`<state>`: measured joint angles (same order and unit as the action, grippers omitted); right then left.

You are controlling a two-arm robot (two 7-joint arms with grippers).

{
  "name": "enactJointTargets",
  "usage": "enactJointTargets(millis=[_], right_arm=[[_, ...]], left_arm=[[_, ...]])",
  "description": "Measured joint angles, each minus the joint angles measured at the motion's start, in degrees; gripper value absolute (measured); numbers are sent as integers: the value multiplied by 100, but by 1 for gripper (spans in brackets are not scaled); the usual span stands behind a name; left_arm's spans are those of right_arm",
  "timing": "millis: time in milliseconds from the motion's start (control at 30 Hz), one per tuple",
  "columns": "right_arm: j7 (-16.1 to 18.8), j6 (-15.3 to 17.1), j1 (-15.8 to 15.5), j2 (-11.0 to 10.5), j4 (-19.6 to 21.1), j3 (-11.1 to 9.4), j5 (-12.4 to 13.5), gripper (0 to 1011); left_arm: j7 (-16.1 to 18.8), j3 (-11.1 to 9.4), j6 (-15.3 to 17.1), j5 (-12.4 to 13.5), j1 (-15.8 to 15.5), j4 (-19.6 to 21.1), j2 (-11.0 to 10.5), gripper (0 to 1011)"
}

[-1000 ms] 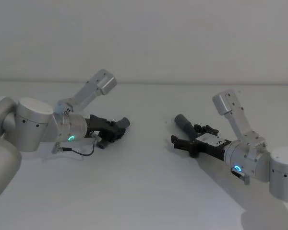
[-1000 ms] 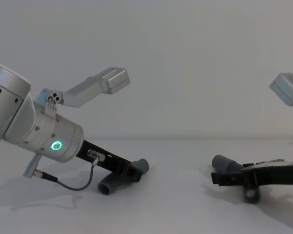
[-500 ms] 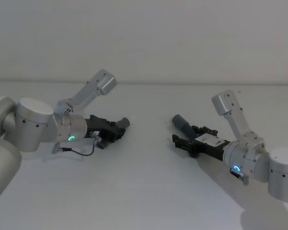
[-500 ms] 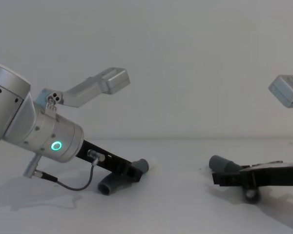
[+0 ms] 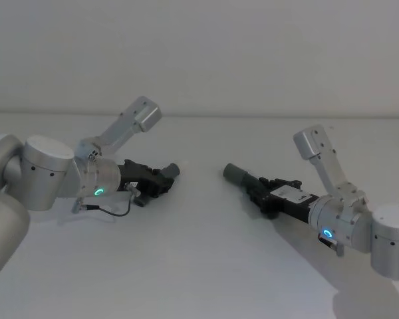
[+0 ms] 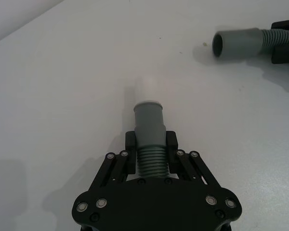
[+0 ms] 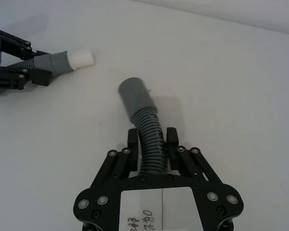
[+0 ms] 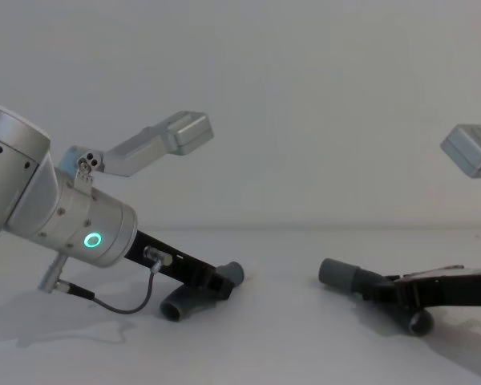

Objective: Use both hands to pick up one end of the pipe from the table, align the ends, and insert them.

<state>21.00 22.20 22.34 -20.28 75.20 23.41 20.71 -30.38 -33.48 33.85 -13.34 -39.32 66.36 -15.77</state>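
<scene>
Left hand (image 6: 151, 140) clamps the tipped pipe (image 6: 151, 161) by its ribbed neck, white tip (image 6: 147, 87) jutting ahead. Right hand (image 7: 151, 139) grips the socket pipe (image 7: 151, 144) likewise, socket (image 7: 134, 96) ahead. The ends face, well apart, over the bench (image 5: 199, 259).

Middle: bare surface (image 5: 199, 266) is found between the pale tip (image 7: 81, 58) and the grey socket (image 5: 234, 173), which are set well apart.
Left side: occupied by the left tool (image 5: 161, 181), clamped round the left pipe piece (image 6: 149, 120), with a cable (image 5: 113, 211) trailing from it.
Right side: occupied by the right tool (image 5: 261, 194), clamped round the right pipe piece (image 7: 147, 125).
Near edge: a free band of surface is seen.
</scene>
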Motion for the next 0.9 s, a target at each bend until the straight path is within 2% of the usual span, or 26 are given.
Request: enactJointTargets(millis=[100,900], right_arm=[[-1,2,0,2,-2,0,0,281],[3,-55,-26,4,0,-14,-3,280]], left_arm=[[0,0,0,0,0,0,0,351],[1,-29,-37,7,-5,19,-11,351]])
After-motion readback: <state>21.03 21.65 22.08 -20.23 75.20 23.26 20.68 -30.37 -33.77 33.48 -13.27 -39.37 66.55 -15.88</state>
